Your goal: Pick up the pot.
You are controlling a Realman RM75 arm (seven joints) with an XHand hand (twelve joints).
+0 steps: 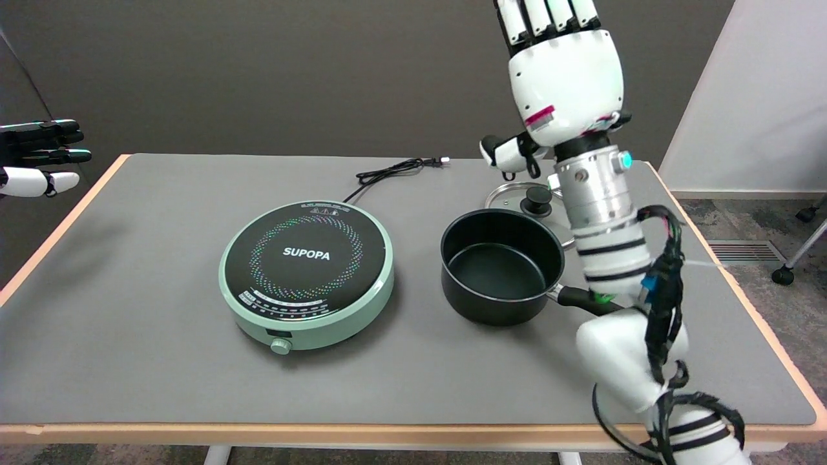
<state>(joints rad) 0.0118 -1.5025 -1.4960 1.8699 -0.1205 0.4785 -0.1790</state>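
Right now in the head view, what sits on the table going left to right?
Green induction cooker → black pot, lid off, handle pointing right → glass lid, lying just behind the pot. The cooker's power cord lies behind, between cooker and lid. The right hand is raised above the lid, holding nothing.

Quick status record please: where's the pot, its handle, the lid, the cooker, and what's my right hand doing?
pot: upright on the table, no lid, looks empty
handle: points toward the picture's lower right, partly hidden behind the right arm
lid: flat on the table behind the pot
cooker: left of the pot in the picture, apart from it
cord: lies behind the cooker
right hand: raised above the pot and lid, holding nothing, fingertips out of frame
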